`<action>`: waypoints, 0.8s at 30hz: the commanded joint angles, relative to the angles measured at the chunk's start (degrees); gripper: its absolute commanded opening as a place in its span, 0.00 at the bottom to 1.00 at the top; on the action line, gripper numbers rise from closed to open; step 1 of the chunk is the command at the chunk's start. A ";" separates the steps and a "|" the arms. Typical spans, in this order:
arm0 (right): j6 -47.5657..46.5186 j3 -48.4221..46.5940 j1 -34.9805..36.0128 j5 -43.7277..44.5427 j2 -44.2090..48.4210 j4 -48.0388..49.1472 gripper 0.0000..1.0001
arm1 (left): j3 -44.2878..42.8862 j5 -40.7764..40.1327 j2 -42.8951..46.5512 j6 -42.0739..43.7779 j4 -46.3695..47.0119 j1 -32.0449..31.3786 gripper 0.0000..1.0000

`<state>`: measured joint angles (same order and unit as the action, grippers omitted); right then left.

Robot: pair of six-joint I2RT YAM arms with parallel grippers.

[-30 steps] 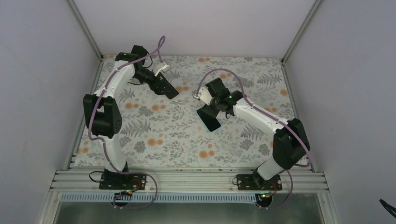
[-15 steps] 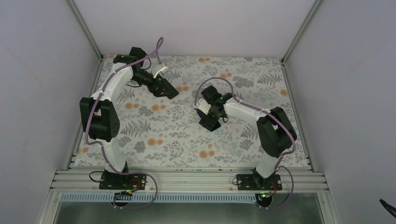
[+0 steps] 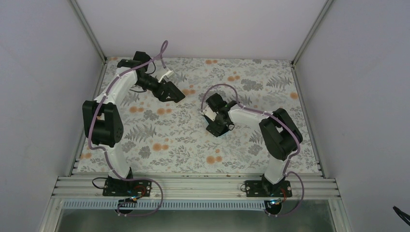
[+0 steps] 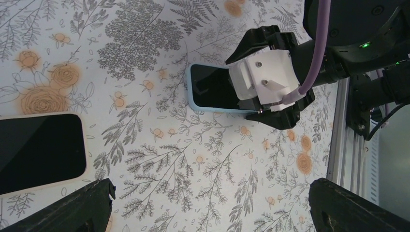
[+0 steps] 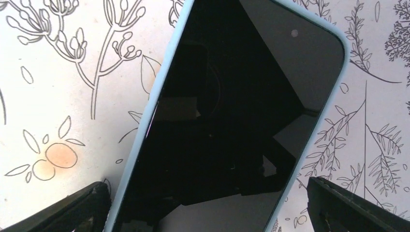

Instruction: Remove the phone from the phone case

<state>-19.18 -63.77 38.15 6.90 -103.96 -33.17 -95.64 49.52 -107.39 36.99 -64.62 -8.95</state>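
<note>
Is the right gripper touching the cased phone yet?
Cannot tell. In the right wrist view the open right gripper straddles the phone; one finger looks close to its edge, but contact is unclear.

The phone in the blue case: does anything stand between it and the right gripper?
Nothing visible does. The right gripper hangs directly over the phone, its open fingers to either side of the blue case.

Left arm [image 3: 117, 86] and right arm [image 3: 247, 114]: white links, black joint housings. Purple cable [image 3: 163, 50] loops along each. White block [image 4: 263, 77], two screws, on right wrist; green LED [image 4: 363, 45] at its 2 o'clock. Left end effector [image 4: 210, 186] fingers black. Black base plates [image 3: 121, 186] at 6 o'clock.
</note>
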 commanded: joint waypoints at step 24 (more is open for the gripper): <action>-7.77 3.59 -10.89 -4.72 -7.88 -7.16 0.73 | -0.30 2.90 0.29 1.35 -1.83 2.03 1.00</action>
<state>-23.99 -64.16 28.27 -4.95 -106.02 -34.98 -94.37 50.48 -106.39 37.50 -65.69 -7.11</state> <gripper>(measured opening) 0.815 0.999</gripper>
